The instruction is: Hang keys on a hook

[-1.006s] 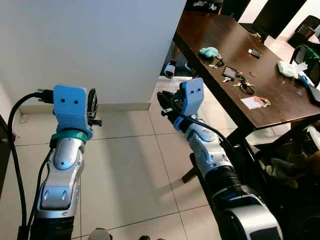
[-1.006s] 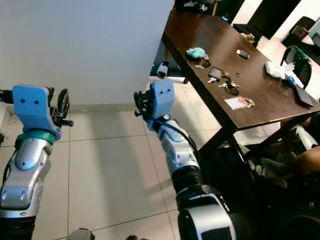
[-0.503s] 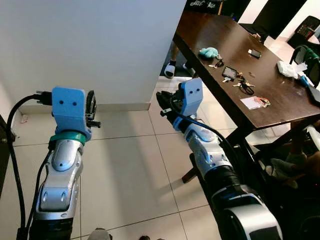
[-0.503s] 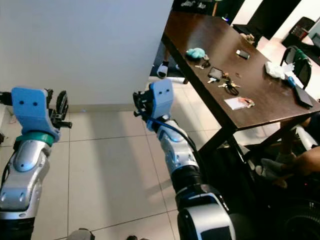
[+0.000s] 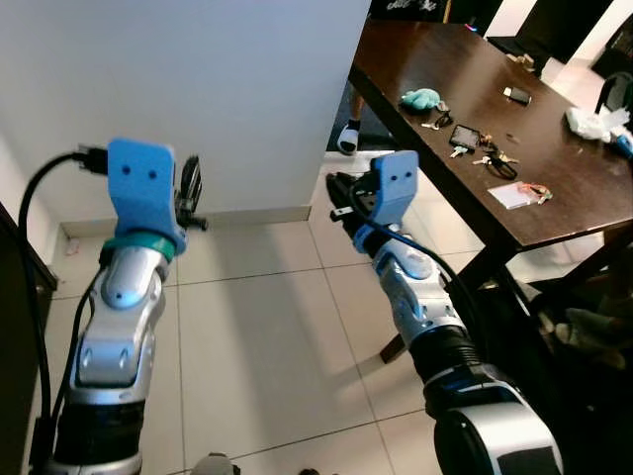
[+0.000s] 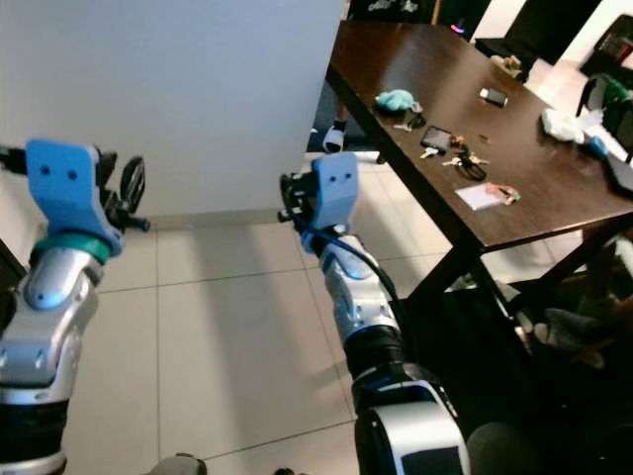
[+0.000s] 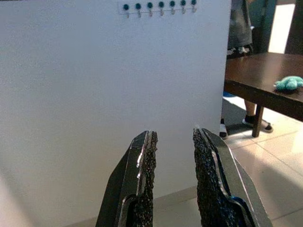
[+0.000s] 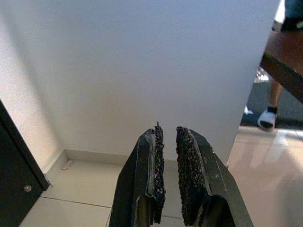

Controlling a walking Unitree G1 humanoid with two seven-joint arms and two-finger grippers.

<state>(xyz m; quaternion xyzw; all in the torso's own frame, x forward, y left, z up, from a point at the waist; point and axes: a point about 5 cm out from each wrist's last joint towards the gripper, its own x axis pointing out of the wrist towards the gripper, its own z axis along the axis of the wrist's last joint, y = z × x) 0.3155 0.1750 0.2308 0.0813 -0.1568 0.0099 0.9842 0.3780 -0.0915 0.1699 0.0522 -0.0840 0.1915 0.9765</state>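
Facing a white wall (image 5: 227,89) with both arms raised over a pale tiled floor (image 5: 277,336); my left gripper (image 7: 173,177) points at the wall, its fingers set a narrow gap apart with nothing between them; my right gripper (image 8: 168,172) points at the same wall lower down, its fingers almost closed and likewise empty. A row of small dark hooks (image 7: 159,6) sits high on the wall in the left wrist view, all of them bare. The keys (image 5: 492,161) lie on the dark wooden table (image 5: 554,213) to my right, well apart from both grippers; just beside them are a small dark phone-like slab (image 5: 464,136) and another small bunch of keys (image 5: 432,123) near a teal soft toy (image 5: 419,98); a pale card (image 5: 519,194) lies nearer the table's front edge, and a second dark device (image 5: 517,95) further back. A person's foot in a white shoe (image 5: 348,137) stands on the floor beyond the table's near corner, beside the end of the wall; a dark panel (image 8: 16,175) stands against the wall on my left side. The table's edge and leg (image 5: 465,287) stand close to my right arm.
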